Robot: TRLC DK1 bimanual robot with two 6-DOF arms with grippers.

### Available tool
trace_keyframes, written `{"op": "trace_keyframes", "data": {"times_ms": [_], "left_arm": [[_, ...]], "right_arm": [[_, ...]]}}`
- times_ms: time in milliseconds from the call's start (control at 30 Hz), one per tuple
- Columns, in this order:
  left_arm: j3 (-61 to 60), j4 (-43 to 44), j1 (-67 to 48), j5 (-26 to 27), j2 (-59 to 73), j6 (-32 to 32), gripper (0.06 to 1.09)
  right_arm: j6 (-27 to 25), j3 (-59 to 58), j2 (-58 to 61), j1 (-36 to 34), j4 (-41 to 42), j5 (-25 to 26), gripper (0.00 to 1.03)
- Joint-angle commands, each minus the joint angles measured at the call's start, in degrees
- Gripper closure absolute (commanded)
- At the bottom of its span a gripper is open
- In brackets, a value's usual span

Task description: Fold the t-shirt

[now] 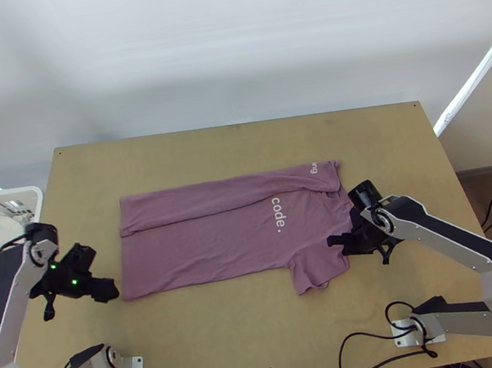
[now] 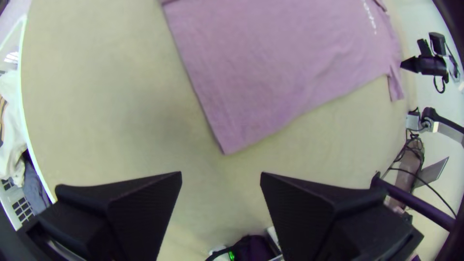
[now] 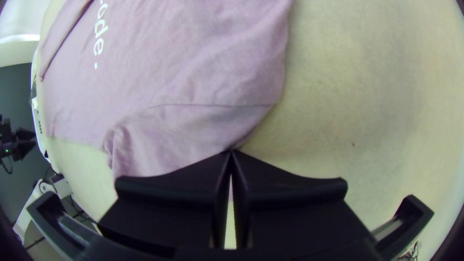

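1. T-shirt (image 1: 203,244) lying mostly spread on the table (image 1: 216,340), its far side forming a long strip (image 1: 219,196) folded inward; that lengthwise fold is looking done.
2. Near side lying flat, its sleeve (image 1: 312,271) sticking out toward the table's near edge; judging that this side is needing its turn inward, then the length its folding.
3. Left gripper (image 2: 221,173) hanging just off the near hem corner (image 2: 227,145), fingers parted wide, holding nothing.
4. Right gripper (image 3: 231,152) sitting at the sleeve's edge, fingertips meeting, seemingly pinching cloth there.
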Motion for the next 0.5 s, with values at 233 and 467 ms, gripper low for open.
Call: {"op": "trace_keyframes", "data": {"times_ms": [233,467], "left_arm": [[-8.5,7.7,-7.8,-1.2,3.2,-2.3,0.46],[-9.8,11.2,-9.9,-1.4,4.8,-3.8,0.46]], "right_arm": [[1.8,-1.8,-2.1,-0.1,-0.1,-0.1,1.0],[2.1,-1.9,-2.8,0.1,-0.2,-0.1,1.0]]}}
